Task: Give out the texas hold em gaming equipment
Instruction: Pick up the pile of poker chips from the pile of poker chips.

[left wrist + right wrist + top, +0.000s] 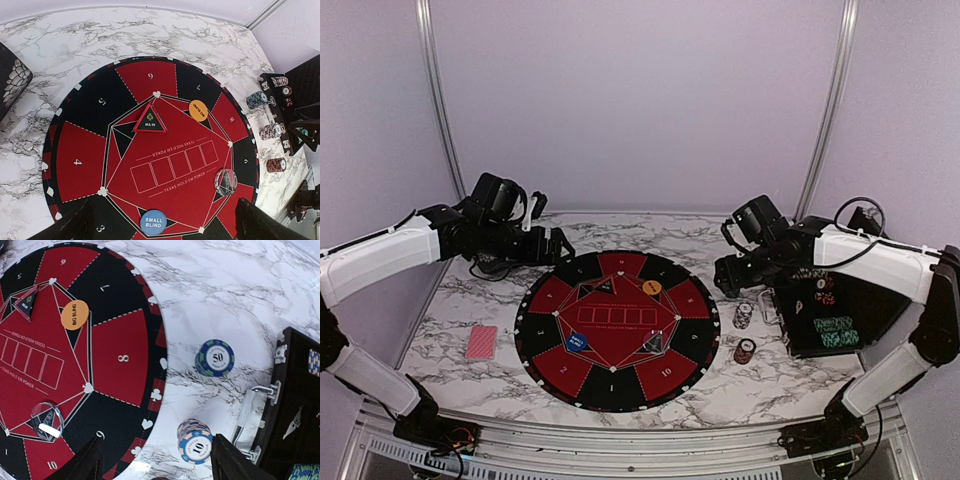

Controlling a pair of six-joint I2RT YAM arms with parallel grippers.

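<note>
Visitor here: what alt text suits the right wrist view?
Two chip stacks, marked 50 and 10, stand on a marbled table between a red-and-black mat and a black case. An orange disc lies on the mat; the gripper hangs open at the bottom edge.

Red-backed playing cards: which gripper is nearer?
Left. The left gripper hangs by the far-left rim of the round black-and-red mat, beyond the red-backed playing cards; the right gripper is across the mat.

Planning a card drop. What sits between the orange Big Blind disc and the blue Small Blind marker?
Nothing loose: the mat shows only its printed five card outlines between the orange disc and the blue marker, in the left wrist view.
</note>
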